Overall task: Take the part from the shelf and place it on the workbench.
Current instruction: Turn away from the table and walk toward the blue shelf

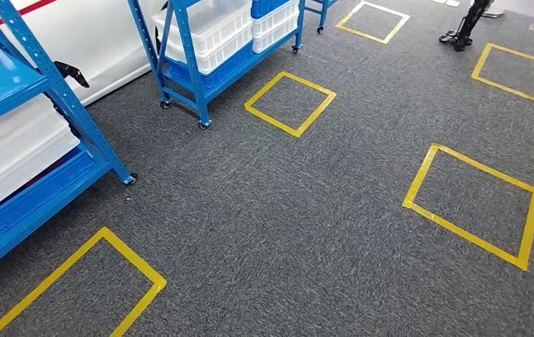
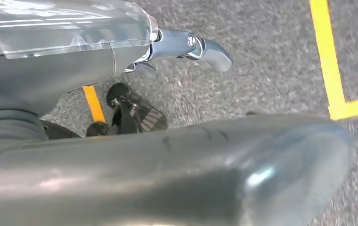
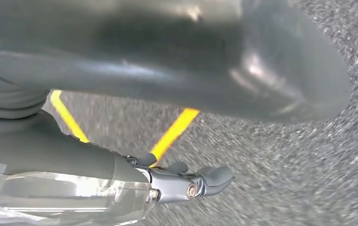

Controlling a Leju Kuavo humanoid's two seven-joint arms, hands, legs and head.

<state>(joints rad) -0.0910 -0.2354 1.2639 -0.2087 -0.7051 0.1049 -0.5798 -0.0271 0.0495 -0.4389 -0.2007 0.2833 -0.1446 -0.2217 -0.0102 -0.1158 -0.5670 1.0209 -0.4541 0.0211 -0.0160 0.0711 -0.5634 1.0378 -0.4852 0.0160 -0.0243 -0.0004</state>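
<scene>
My left hand [image 2: 191,47] hangs over the grey carpet [image 1: 306,210], fingers loosely extended, holding nothing; my right hand [image 3: 200,181] hangs likewise, also empty. I judge the part lies ahead to my left, on the blue shelf [image 1: 53,84] holding white bins [image 1: 11,154], so the left arm is nearer. I cannot pick out the part or its axis. No legible writing.

Three blue shelf racks [image 1: 201,63], five taped yellow squares [image 1: 290,102].

Blue shelf [image 1: 67,105], white bins [image 1: 208,28], speckled grey carpet [image 1: 285,210], yellow tape squares [image 1: 289,103]
</scene>
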